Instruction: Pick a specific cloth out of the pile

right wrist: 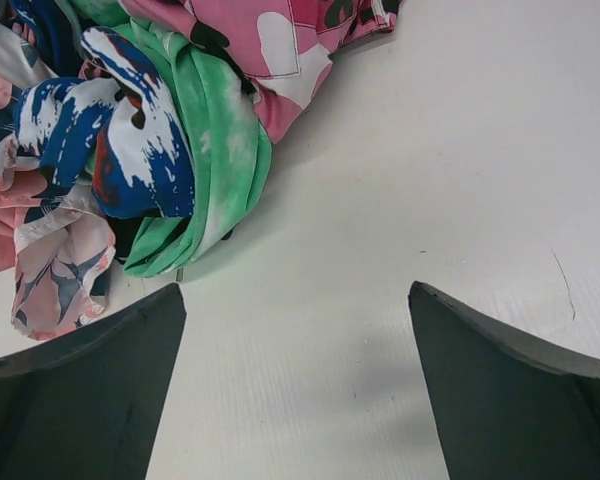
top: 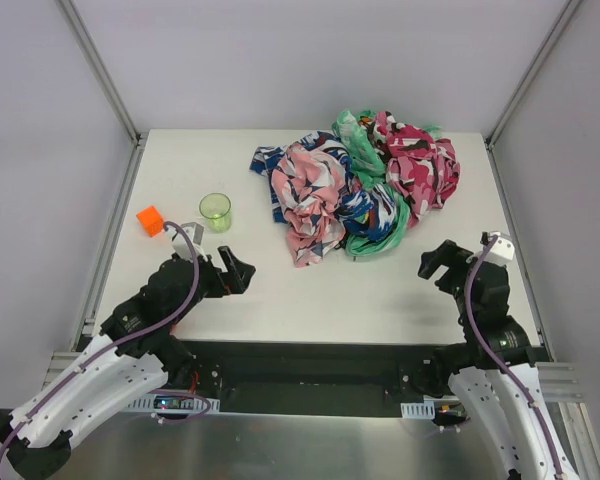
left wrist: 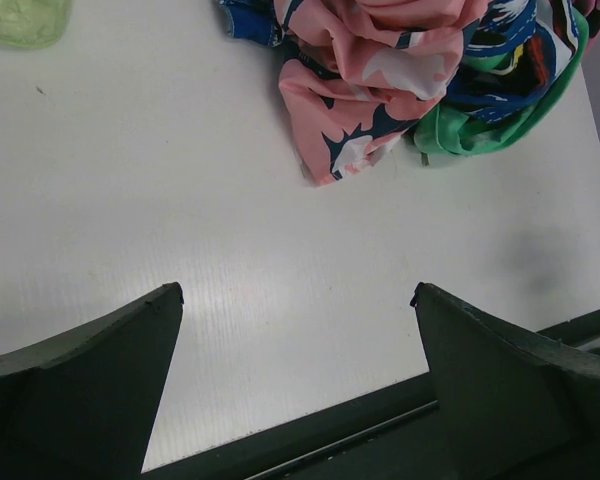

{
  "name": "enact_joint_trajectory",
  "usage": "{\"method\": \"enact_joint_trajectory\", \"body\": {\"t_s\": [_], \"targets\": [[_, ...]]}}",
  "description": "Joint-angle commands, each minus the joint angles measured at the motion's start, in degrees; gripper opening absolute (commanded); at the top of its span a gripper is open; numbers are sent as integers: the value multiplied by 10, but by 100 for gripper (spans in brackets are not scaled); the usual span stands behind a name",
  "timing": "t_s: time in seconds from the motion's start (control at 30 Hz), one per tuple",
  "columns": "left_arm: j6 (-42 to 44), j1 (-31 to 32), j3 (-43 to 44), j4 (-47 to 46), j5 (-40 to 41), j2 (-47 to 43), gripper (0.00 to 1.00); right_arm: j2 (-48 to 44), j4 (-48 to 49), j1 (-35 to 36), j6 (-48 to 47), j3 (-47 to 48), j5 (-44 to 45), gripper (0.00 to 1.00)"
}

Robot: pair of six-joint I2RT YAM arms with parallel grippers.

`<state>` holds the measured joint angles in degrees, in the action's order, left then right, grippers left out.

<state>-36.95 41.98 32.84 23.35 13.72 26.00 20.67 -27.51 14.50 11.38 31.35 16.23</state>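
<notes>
From above, the pile (top: 355, 180) sits toward the far right of the bench (top: 380, 290). It is a tangle of a pink-white-black print (top: 310, 195), a magenta camouflage piece (top: 420, 165), a blue-white print (top: 365, 205) and a bright green fabric (top: 375, 235) curling round its near edge. The left tool (top: 242, 272) and the right tool (top: 435, 260) both hang near the front of the bench. They are well apart from the heap and touch nothing.

The overhead view also takes in a green cup (top: 216, 211) standing left of the pile, with an orange block (top: 151, 220) further left. The left wrist camera catches only the cup's (left wrist: 25, 18) lower part in its top corner and misses the block. It does show the pink print (left wrist: 380, 60) spilling forward onto bare bench, with the green edge beside it. The left tool (left wrist: 296, 292) has its fingers spread wide with only bench between them.

The right wrist camera sees no cup at all. It looks closely at the green fold (right wrist: 215, 140) wrapped round the blue-white print (right wrist: 140, 140), under the magenta piece (right wrist: 280, 40). The right tool (right wrist: 296, 290) is likewise spread apart and holds nothing.

As for the cloth, I cannot pick it out from above. Both wrist views show a dark sliver (right wrist: 130, 235) tucked under the green fold at the pile's near edge. I cannot tell whether that is the cloth or just shadow.
</notes>
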Motion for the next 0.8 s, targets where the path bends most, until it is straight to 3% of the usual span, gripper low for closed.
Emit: {"method": "enact_joint_trajectory", "body": {"t_s": [0.0,0.17,0.3,0.43,0.5,0.63,0.77], "targets": [[-8,0,-5,6,1,15,99,-7,13,2,-7,-1,6,95],[-7,0,-11,6,2,28,99,-28,54,2,-40,-31,-41,96],[-3,1,-16,6,14,37,99,-26,117,2,-87,-45,-212,96],[-2,1,-17,6,14,46,99,42,141,21,-109,-24,-262,96],[-1,1,-18,6,22,49,99,99,147,74,-132,-1,-231,96],[6,1,-18,6,32,53,99,227,167,241,-166,50,-28,96],[5,1,-23,6,32,46,99,373,209,349,-163,116,109,96]]}}
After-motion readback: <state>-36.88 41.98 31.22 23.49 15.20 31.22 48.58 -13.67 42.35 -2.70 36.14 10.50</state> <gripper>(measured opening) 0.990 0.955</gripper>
